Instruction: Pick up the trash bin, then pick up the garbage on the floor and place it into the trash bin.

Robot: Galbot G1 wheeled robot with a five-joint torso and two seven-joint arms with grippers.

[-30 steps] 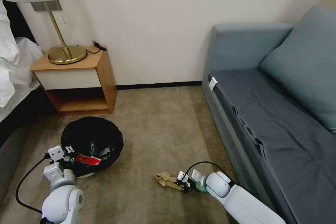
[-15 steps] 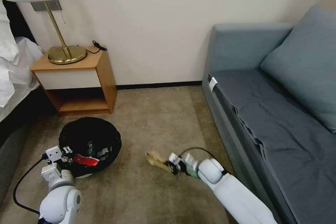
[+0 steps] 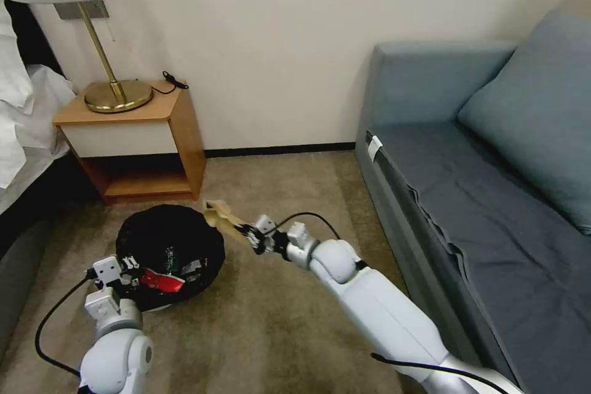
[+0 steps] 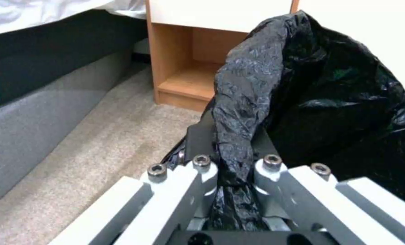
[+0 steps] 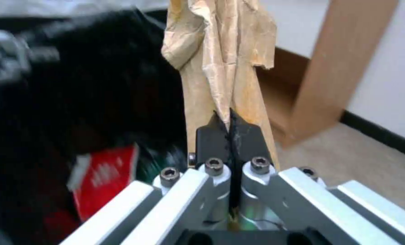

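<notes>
Dangling from the right gripper point(image 3: 251, 238) is the crumpled brown paper point(image 3: 220, 217) — jaws clenched on its lower end, the free end poking up over the far rim of the trash bin point(image 3: 170, 252). By the look of it, that paper weighs next to nothing and is soft and floppy, so a pinch on any thick fold should hold, though a thin torn edge could rip loose. Inside the bin a red-and-white wrapper point(image 3: 161, 281) and a green-labelled bottle point(image 3: 167, 257) lie against the black bag point(image 4: 275, 88). Over on the near side, the left gripper point(image 3: 127, 269) has its jaws clamped on a bunched fold of bag at the rim — slick, crinkly stuff, likely to slide. Behind stands the nightstand point(image 3: 138, 144); carpeted floor point(image 3: 289, 197) all round.
</notes>
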